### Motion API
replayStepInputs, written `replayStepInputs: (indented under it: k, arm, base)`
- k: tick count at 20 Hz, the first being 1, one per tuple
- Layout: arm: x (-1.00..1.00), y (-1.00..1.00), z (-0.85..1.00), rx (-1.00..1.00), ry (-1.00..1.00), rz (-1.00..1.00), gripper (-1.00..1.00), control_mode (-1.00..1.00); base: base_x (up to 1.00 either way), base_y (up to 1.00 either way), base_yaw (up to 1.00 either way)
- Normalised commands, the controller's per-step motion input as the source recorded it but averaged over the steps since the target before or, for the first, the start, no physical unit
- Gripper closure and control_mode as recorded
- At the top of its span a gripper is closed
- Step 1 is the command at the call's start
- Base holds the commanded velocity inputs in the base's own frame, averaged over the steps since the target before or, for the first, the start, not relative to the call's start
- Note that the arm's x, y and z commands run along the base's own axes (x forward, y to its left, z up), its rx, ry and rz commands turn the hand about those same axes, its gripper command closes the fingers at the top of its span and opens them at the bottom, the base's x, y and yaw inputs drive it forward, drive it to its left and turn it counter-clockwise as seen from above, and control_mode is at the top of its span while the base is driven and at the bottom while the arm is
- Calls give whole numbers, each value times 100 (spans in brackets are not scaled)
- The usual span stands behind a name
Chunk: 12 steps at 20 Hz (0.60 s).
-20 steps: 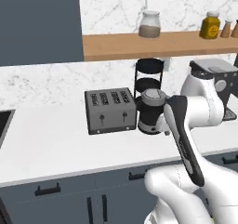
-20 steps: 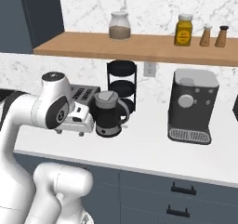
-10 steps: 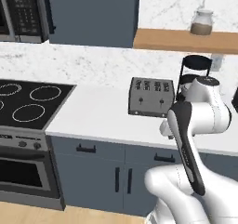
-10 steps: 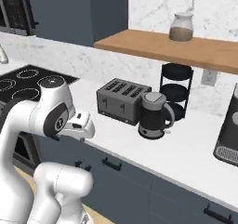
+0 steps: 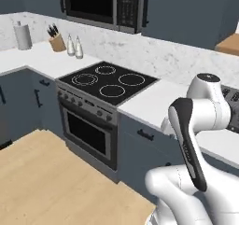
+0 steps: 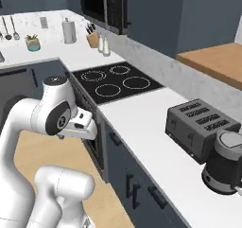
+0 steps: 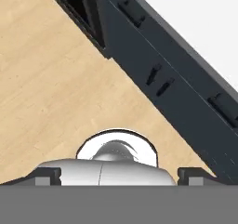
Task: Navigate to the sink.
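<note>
Whole scene has slid since 0.5 s ago: base is turning/driving left, so toaster [image 6: 201, 124] and kettle [image 6: 228, 168] now sit far right and the cooktop [image 5: 108, 80] is centre w/ oven [image 5: 91, 130] below. Arm tucked, carrying nothing. Gripper [image 7: 118, 175] points down at wood floor [image 7: 42, 93]; tips wide apart. Nav is underway, not done. Sink can't be made out in these views yet, so can't describe its look; prob. further left past the corner counter [image 6: 28, 57]. Left: keep driving til it's in front.
</note>
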Motion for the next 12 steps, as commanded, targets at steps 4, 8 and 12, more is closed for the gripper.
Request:
replayStepInputs:
  k: [4,8,12]
  arm:
    - [0,0,0,0,0,0,-100,100]
    - [0,0,0,0,0,0,-100,100]
    - [0,0,0,0,0,0,-100,100]
  base:
    - [42,16,77]
    - [51,20,70]
    - [60,30,59]
